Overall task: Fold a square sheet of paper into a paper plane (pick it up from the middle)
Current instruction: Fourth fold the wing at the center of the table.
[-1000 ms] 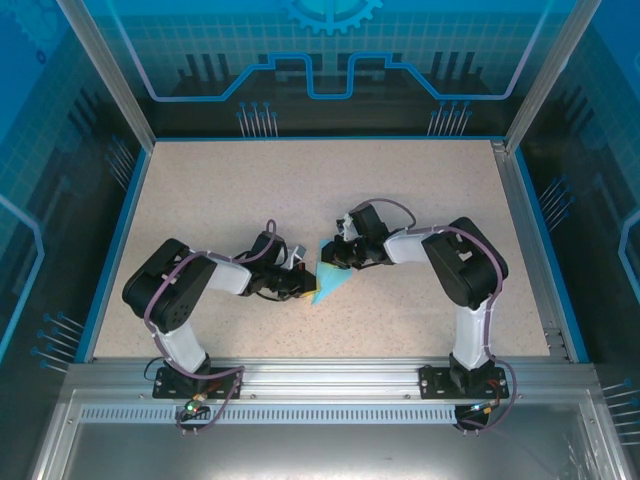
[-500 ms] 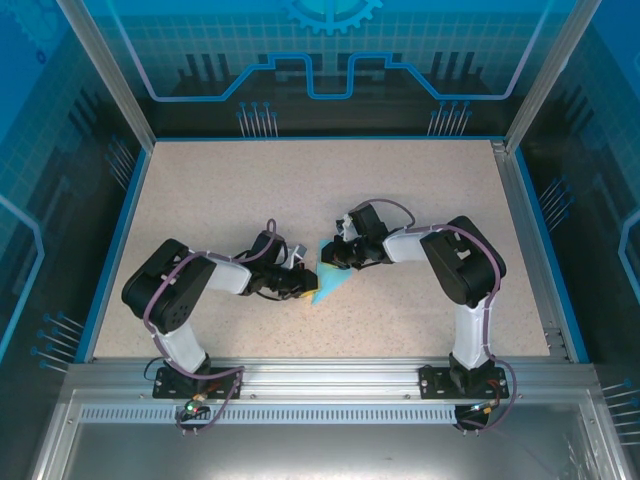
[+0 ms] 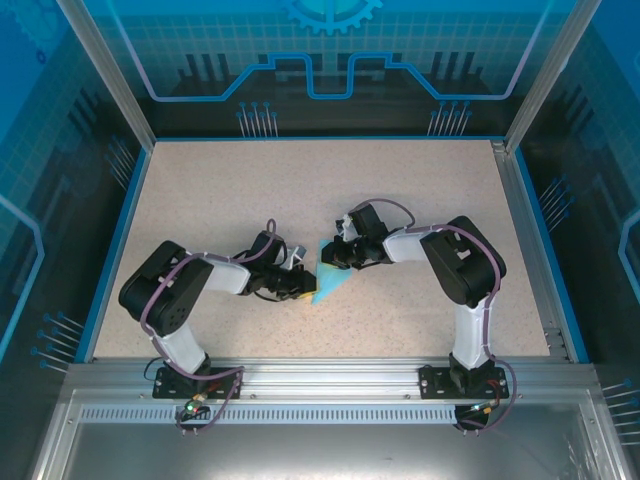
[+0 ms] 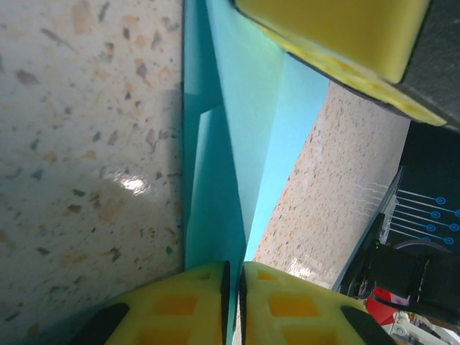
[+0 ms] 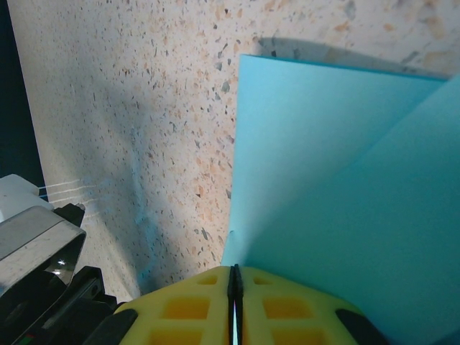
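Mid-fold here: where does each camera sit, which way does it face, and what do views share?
Top external: above and behind the bases, looking down on the table; both arms show, left gripper and right gripper meeting at the light-blue paper.
Left wrist: on the left arm, looking along the paper; its yellow fingers pinch it.
Right wrist: on the right arm, looking over the paper to the table; its fingers pinch an edge.
Shared: all three show paper and table.
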`<state>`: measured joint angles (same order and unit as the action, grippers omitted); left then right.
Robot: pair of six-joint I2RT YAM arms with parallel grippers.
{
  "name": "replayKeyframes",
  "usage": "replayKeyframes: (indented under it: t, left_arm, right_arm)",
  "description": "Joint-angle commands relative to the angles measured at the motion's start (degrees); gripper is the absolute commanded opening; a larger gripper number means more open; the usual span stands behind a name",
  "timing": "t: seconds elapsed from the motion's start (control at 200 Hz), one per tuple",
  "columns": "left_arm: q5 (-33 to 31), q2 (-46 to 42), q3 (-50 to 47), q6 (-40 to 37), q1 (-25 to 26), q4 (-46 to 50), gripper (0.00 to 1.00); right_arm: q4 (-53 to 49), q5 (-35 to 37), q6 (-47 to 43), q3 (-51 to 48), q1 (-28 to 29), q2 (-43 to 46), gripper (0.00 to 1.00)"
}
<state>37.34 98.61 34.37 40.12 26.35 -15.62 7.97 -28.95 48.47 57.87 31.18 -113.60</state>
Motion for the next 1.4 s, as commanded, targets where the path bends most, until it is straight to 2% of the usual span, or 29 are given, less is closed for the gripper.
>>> replayKeyframes:
  t: [0.0, 0.205, 0.415, 0.655, 0.97, 1.18, 1.395]
  left_arm:
    - [0.05, -1.14, -0.17, -2.85, -0.33, 4.56, 0.12]
    - [3.03, -0.87, 0.74, -6.26, -0.38, 7.23, 0.06]
    - [4.52, -1.3, 1.49, -9.13, -0.34, 10.75, 0.13]
    - [5.63, -1.32, 1.93, -9.97, -0.33, 12.27, 0.13]
    - [1.77, -1.75, 2.63, -10.84, -0.38, 15.51, 0.06]
    - [0.64, -3.15, 2.61, -11.11, -0.34, 15.89, 0.16]
    - [0.69, -2.29, 3.24, -12.14, -0.25, 17.06, 0.19]
  right_arm:
    - [-5.63, 3.33, -1.58, -0.81, -0.73, -2.02, 0.12]
    - [-6.12, 3.74, -1.85, -0.88, -0.68, -2.04, 0.12]
    - [-7.0, 4.4, -2.04, -0.73, -0.77, -2.22, 0.12]
    - [-7.43, 4.47, -2.21, -0.71, -0.77, -2.07, 0.11]
    - [-7.63, 4.51, -2.24, -0.48, -0.77, -2.06, 0.12]
    - [-7.79, 4.38, -2.23, -0.44, -0.77, -2.24, 0.12]
    - [-7.93, 4.19, -2.21, -0.13, -0.77, -2.41, 0.12]
